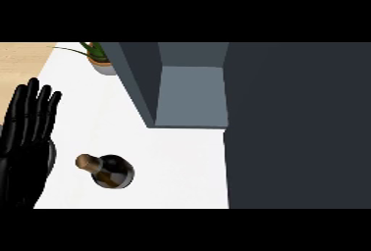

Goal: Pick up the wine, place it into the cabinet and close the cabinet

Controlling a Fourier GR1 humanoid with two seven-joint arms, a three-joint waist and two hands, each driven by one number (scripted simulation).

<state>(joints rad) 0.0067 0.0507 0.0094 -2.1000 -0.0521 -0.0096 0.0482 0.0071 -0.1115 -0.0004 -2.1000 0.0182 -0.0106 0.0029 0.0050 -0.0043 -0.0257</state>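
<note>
- Wine bottle (pixel 112 170): dark rounded glass, tan cork-like top, standing on white counter (pixel 181 162), untouched, just right of left hand (pixel 25 147).
- Left hand: glossy black, fingers straight, holding nothing.
- Cabinet (pixel 190 95): grey, boxy, open.
- Potted plant (pixel 100 61): far corner.

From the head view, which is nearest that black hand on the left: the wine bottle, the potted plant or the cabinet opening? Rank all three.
1. Wine bottle: nearest, upright on the counter just right of the left hand.
2. Potted plant: farther, at the counter's back, above and right of the fingertips.
3. Cabinet opening: farthest, well to the right.
</note>
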